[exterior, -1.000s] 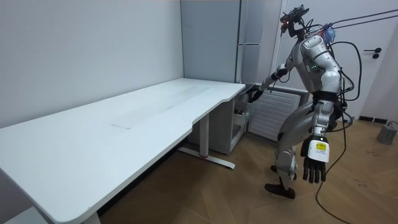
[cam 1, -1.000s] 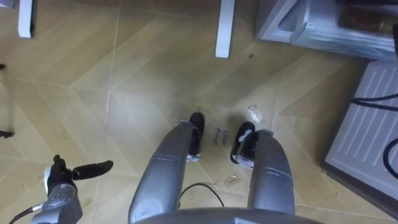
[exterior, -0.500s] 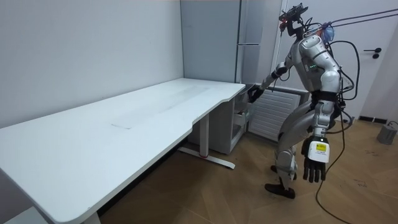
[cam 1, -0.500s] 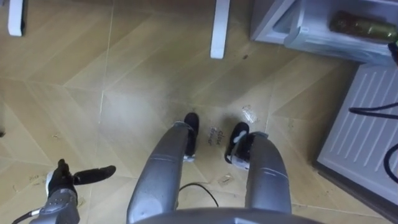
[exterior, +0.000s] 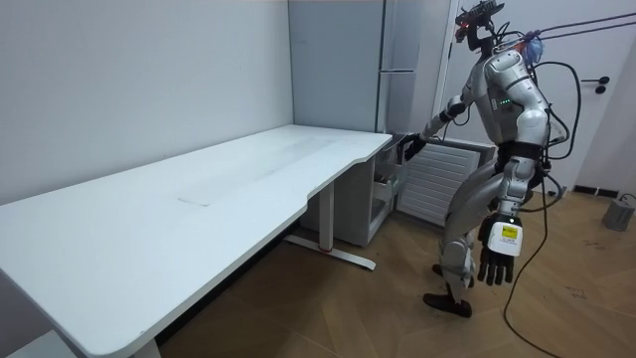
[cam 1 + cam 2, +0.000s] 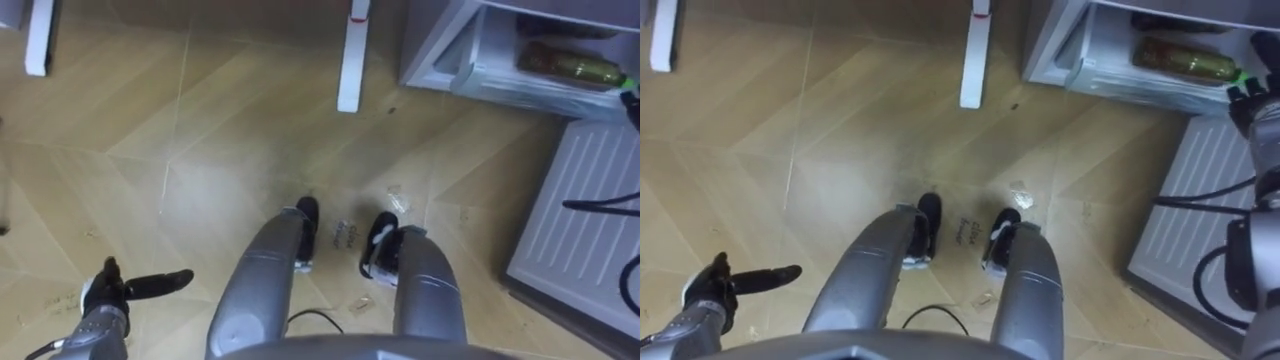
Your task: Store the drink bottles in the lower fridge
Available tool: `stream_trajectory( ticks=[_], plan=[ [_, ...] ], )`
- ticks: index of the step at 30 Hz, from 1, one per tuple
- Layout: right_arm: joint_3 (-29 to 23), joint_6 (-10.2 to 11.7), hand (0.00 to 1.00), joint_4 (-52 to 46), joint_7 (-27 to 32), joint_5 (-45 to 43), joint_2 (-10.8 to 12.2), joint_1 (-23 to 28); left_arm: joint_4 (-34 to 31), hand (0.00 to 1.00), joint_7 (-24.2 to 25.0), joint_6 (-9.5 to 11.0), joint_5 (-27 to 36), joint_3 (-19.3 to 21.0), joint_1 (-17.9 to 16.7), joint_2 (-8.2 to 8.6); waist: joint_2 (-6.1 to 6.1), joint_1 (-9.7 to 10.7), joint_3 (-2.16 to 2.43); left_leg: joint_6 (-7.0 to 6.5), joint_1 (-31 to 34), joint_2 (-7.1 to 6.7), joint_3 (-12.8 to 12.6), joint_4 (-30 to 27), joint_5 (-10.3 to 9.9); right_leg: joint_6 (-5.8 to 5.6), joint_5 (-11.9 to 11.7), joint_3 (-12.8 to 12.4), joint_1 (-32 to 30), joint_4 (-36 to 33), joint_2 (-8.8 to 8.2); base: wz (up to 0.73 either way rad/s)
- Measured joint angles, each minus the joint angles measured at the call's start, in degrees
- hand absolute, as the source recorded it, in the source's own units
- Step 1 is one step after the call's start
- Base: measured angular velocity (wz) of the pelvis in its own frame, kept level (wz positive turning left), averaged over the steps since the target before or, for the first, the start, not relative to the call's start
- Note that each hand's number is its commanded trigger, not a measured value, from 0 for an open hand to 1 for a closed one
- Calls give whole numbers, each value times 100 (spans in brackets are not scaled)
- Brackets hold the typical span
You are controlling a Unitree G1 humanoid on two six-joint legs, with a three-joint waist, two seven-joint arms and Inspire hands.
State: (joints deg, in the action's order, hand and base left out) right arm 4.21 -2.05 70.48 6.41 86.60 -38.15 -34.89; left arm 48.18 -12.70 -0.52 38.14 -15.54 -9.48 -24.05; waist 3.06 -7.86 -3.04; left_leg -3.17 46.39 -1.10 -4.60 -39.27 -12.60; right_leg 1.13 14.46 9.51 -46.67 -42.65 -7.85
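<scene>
A greenish-brown drink bottle [image 6: 1185, 58] lies on its side inside the open lower fridge [image 6: 450, 55], at the upper right of the eye views. My right hand [image 6: 1252, 88] is stretched out to the fridge's front edge, just right of the bottle's cap; its fingers are too hidden to read. In the room view this right hand [image 5: 405, 147] reaches toward the fridge [image 5: 397, 70] past the desk's end. Low beside my thigh hangs my left hand [image 6: 125, 292], fingers relaxed and holding nothing; the left hand [image 5: 497, 261] hangs the same way in the room view.
I stand on wood flooring between the white desk [image 5: 199, 199] and a white ribbed panel [image 6: 580, 200] on my right, with dark cables across it. White desk legs [image 6: 350, 55] stand ahead. Small scraps [image 6: 395, 192] lie by my feet.
The picture has shifted, so more of the fridge's inside and the bottle show. My right hand has come in at the right edge. In the room view I stand a little straighter.
</scene>
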Motion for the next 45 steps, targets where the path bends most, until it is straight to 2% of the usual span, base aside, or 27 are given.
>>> stream_trajectory(
  ticks=[3, 5, 10, 15, 21, 26, 36, 39, 42, 43, 45],
  plan=[
    [1, 23, 0, -243, -37, -136, 39, 250, 99, 0, 127, -27, 1, 107, 92, -1, -13, 16, 7, 7, -41, 50, 7, -16, -7, 48, -79, -12, 94, 124, 119, -10],
    [-4, 85, 0, -246, -101, -256, 175, 414, 240, 0, 250, -18, 5, 189, 118, 1, -25, 31, 8, 32, -146, 109, 26, -13, -41, 57, -107, -7, 243, 234, 198, -11],
    [-105, 111, 0, -245, -163, -256, 370, 776, 318, 0, 329, -26, 57, 212, 114, 30, -98, 77, 26, 29, -300, 139, 18, -10, -86, 52, -105, -17, 422, 294, 217, -3],
    [-103, 117, 0, -224, -249, -325, 510, 998, 449, 0, 333, -20, 39, 209, 118, 98, -229, 135, 95, 23, -516, 141, -1, 99, -89, 36, -128, 0, 627, 404, 198, -3],
    [-115, 123, 0, -130, -269, -294, 812, 1292, 698, 0, 332, -82, 15, 211, 139, 169, -304, 157, 118, 25, -712, 136, -35, 268, -75, 27, -162, -13, 778, 516, 195, -3],
    [-114, 120, 0, -132, -279, -140, 947, 1381, 642, 0, 330, -83, 63, 208, 179, 313, -396, 127, 107, 23, -671, 129, -12, 267, -77, 21, -146, -9, 735, 502, 182, 0],
    [-179, 128, 0, -197, -363, 144, 993, 1265, 739, 0, 331, -64, 61, 198, 281, 324, -445, 112, 108, 24, -513, 117, -90, 135, -116, 23, -17, -112, 516, 252, 183, 0],
    [-223, 192, 0, -304, -481, 222, 997, 1229, 749, 0, 331, -57, 55, 198, 287, 332, -473, 109, 106, 35, -394, 109, -102, 70, -131, 37, 1, -132, 377, 168, 186, 0],
    [-337, 204, 0, -300, -637, 332, 1013, 1217, 738, 0, 331, -39, 39, 198, 297, 339, -496, 101, 96, 38, -313, 41, -96, -3, -143, 58, 91, -109, 252, -29, 85, 9],
    [-346, 211, 0, -293, -697, 352, 1013, 1191, 729, 0, 331, -40, 39, 198, 302, 346, -533, 100, 76, 39, -275, 38, -90, -83, -177, 51, 132, -126, 213, -120, 82, 6],
    [-343, 211, 0, -291, -776, 501, 1013, 1130, 686, 0, 331, -44, 42, 183, 316, 348, -556, 55, 76, 45, -145, 41, -107, -257, -251, 67, 196, -152, 56, -311, 66, -2]
  ],
)
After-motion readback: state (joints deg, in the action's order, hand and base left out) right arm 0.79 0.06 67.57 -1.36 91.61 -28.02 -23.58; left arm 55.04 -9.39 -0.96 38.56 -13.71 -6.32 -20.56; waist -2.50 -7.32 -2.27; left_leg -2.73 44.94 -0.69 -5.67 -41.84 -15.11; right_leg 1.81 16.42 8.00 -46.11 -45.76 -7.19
